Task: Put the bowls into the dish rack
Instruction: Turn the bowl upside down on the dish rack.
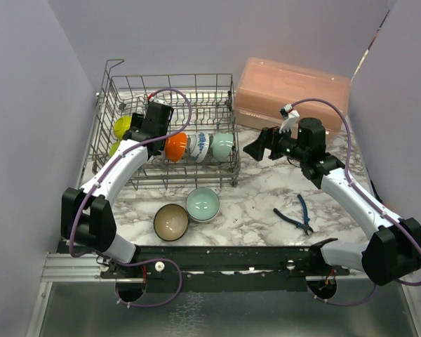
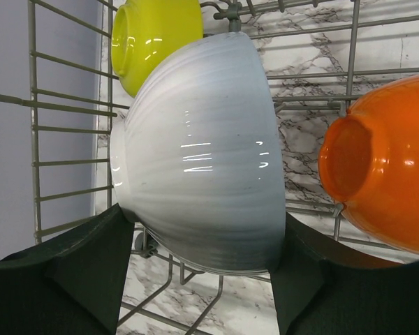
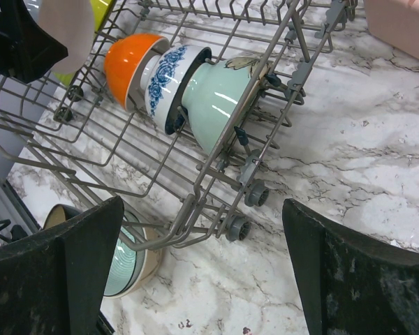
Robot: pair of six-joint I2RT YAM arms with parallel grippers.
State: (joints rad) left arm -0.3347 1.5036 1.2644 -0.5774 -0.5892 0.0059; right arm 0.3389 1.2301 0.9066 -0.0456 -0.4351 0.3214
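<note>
Inside the dish rack (image 1: 170, 77), the white bowl (image 2: 195, 153) is held on its side between the left fingers (image 2: 84, 279), beside the lime-yellow bowl (image 2: 157, 35), while the right fingers (image 3: 56, 279) are spread wide.

Glossy glazed bowls (image 2: 195, 160); grey metal wire dish rack (image 1: 170, 179); veined marble-look table (image 1: 266, 196).

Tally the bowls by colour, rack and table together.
Lime-yellow bowls: 2
White bowl: 1
Orange bowl: 1
Blue-patterned white bowl: 1
Pale teal bowls: 2
Beige bowl: 1
Total: 8
</note>
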